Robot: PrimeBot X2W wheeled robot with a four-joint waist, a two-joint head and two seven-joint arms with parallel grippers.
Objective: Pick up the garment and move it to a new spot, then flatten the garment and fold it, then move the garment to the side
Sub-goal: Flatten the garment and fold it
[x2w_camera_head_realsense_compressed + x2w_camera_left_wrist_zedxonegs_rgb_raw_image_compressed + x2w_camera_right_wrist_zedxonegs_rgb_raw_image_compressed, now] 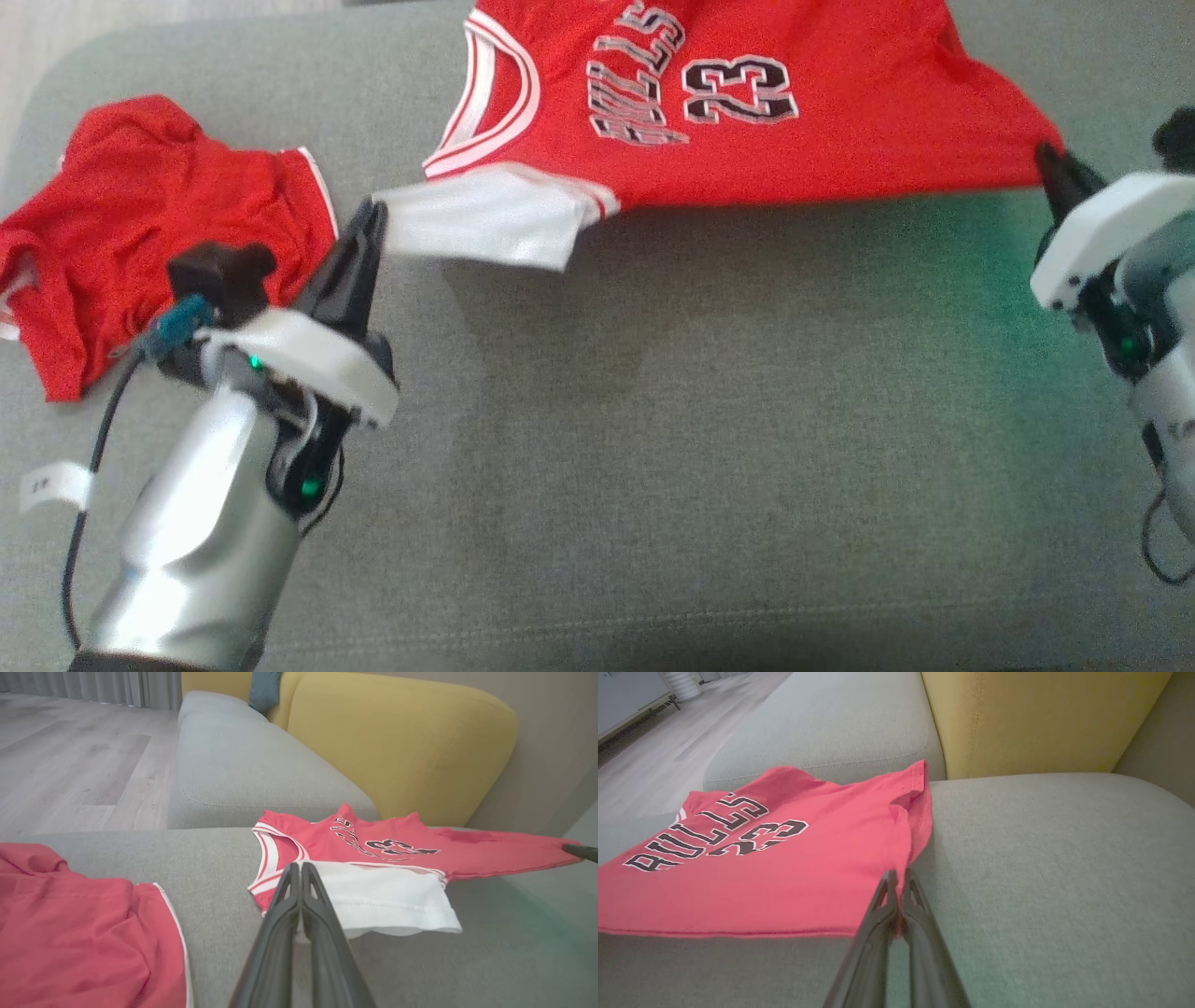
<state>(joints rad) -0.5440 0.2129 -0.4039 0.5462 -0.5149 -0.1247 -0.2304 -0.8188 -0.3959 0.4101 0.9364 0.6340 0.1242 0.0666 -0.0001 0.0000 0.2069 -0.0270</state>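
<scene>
On the sofa (709, 448) spread a jersey (840, 140) and shorts (140, 215).

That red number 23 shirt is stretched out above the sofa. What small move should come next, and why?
Probably lower both arms together, laying the red basketball jersey flat on the grey sofa cushion. The left tool pinches its white sleeve, the right tool its hem corner, and the cloth hangs taut, shadow beneath.

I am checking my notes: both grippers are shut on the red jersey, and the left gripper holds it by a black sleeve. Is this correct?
Not quite: the sleeve is white, not black, as the left wrist view shows. The left gripper and right gripper are indeed shut on the red jersey.
</scene>
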